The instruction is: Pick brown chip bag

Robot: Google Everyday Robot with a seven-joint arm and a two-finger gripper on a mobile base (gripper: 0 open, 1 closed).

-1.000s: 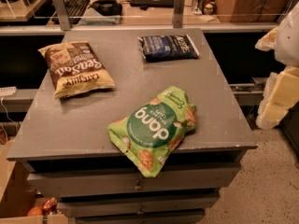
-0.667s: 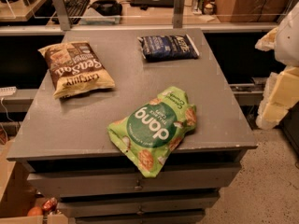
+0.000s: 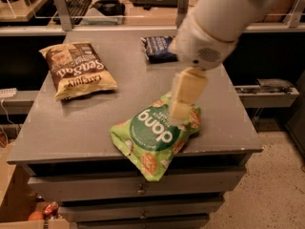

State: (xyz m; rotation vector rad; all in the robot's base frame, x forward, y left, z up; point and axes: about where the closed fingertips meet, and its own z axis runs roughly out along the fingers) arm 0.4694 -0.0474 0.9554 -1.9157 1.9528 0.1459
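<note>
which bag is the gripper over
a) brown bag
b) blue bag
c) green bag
c: the gripper hangs over the upper right part of the green bag near the table's front edge, while the brown bag lies apart at the left rear and the blue bag sits at the back, partly hidden by the arm.

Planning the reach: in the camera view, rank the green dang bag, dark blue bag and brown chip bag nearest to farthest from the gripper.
The gripper hangs over the table's near part.
1. Green dang bag, right beneath it, near edge.
2. Dark blue bag, behind it at the far edge, partly hidden by the arm.
3. Brown chip bag, across the table, far left in view.
</note>
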